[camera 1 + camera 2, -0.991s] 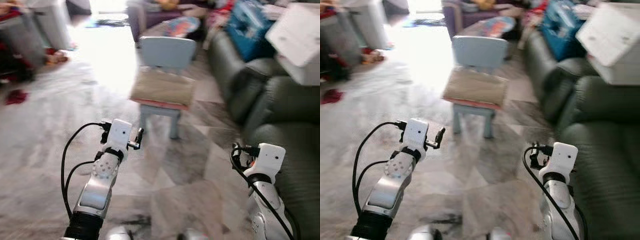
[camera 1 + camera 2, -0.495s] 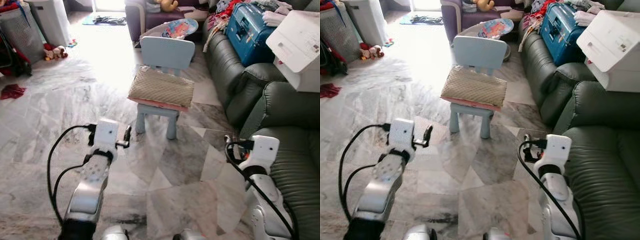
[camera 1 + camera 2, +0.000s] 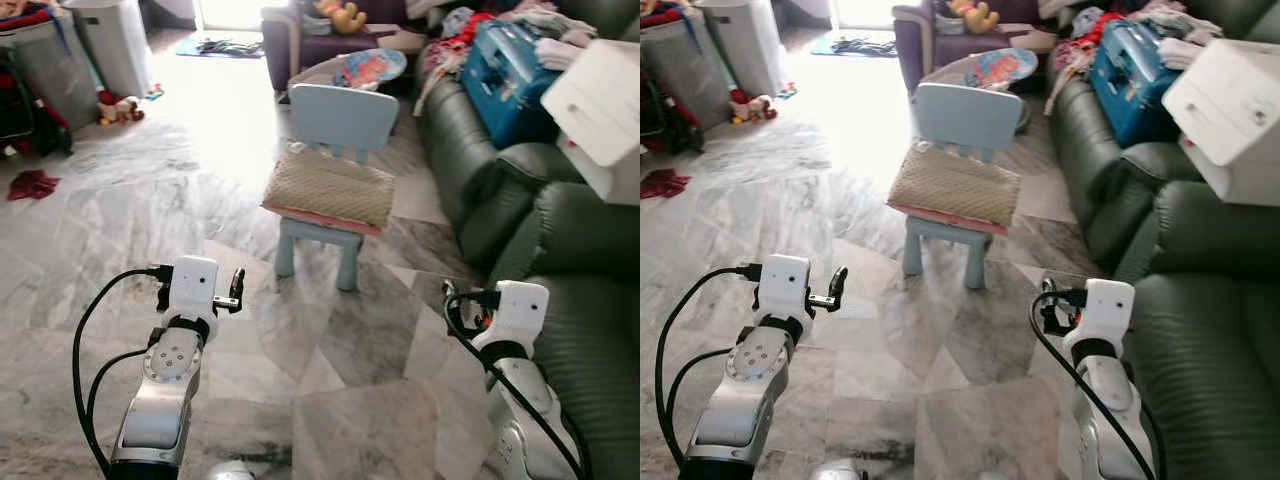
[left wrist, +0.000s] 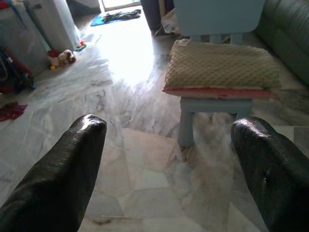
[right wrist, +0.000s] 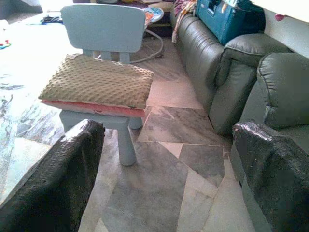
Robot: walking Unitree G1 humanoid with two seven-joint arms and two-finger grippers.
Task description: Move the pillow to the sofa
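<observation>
A tan quilted pillow with a pink underside lies flat on the seat of a small light-blue child's chair, which stands on the marble floor and serves here as the landmark. The dark green leather sofa runs along the chair's right side, well apart from it, and carries a blue case and a white box. Beyond the chair stand a purple armchair holding a yellow soft toy, and a round patterned item just behind the backrest. Far to the chair's left are a grey bin and a red cloth on the floor.

The left gripper hangs nearer the robot than the chair and left of it, fingers spread wide, holding nothing. The right gripper hangs to the chair's right, close beside the sofa's front edge, fingers likewise spread wide and empty. Both wrist views look toward the pillow on the chair.
</observation>
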